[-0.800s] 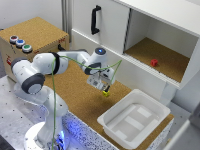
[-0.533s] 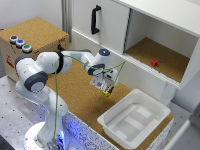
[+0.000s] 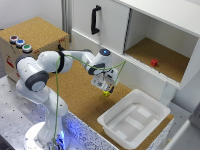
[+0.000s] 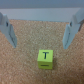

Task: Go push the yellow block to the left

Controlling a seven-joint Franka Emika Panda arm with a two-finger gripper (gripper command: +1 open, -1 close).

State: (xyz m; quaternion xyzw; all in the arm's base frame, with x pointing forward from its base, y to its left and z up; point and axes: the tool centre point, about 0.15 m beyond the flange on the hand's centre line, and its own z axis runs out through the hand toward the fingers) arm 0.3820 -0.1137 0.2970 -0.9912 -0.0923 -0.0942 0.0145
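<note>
Exterior view: my gripper (image 3: 106, 86) hangs over the cork-topped table (image 3: 80, 97), pointing down. One yellow block (image 3: 106, 93) sits on the cork directly under my fingertips, near the white bin (image 3: 134, 120), which lies toward the exterior view's right and nearer the camera. The block is too small here to read its orientation, though it appears roughly cubic with no evident long axis. One small red block (image 3: 154, 62) rests on the cork floor of the open cabinet compartment (image 3: 160, 55), well apart from the yellow block. One black handle (image 3: 94, 20) is mounted on the closed cabinet door. Three coloured buttons (image 3: 20, 44) sit on the box at the exterior view's left.

Wrist view: my two fingers (image 4: 9, 31) stand apart, gripping nothing. The yellow block (image 4: 45, 58) lies on the cork between and forward of them, touching neither finger. Its upper face carries a dark letter T, printed upright in this picture, with the block edges slightly skewed to the finger line.
</note>
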